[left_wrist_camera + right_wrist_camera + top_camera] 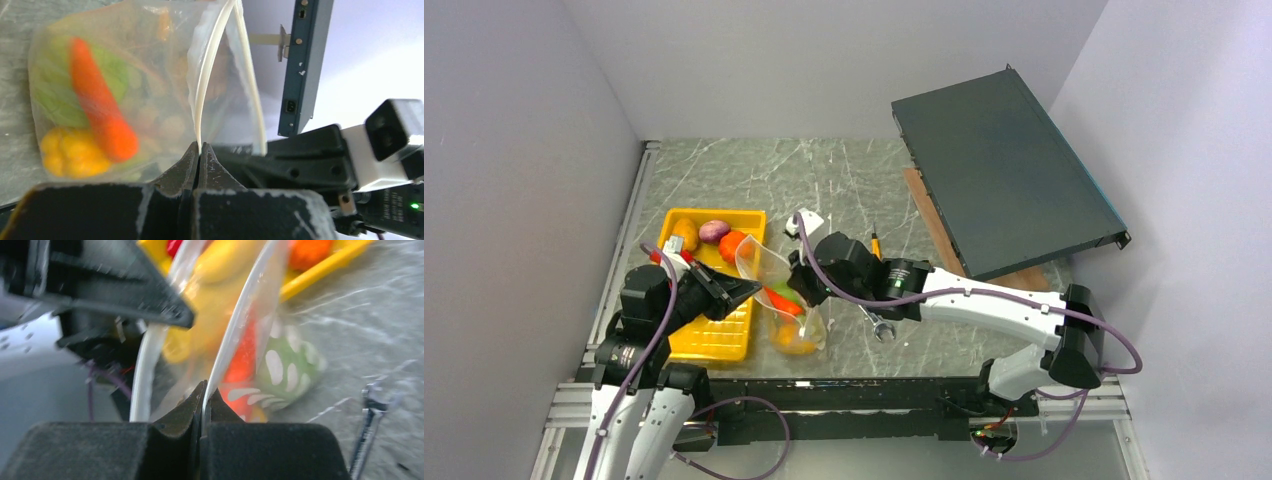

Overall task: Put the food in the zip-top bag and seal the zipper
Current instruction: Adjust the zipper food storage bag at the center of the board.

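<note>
The clear zip-top bag hangs between my two grippers just right of the yellow tray, its mouth open. Inside show an orange carrot, a green cabbage and a yellow pepper. My left gripper is shut on one white zipper strip at the mouth's left side. My right gripper is shut on the other zipper strip. In the right wrist view the carrot and cabbage show through the white-dotted panel. An orange piece, a purple piece and another orange piece lie in the tray.
The yellow grid-bottomed tray sits at the left. A steel wrench lies right of the bag, a screwdriver behind my right arm. A dark flat box leans at the back right. Grey walls close in both sides.
</note>
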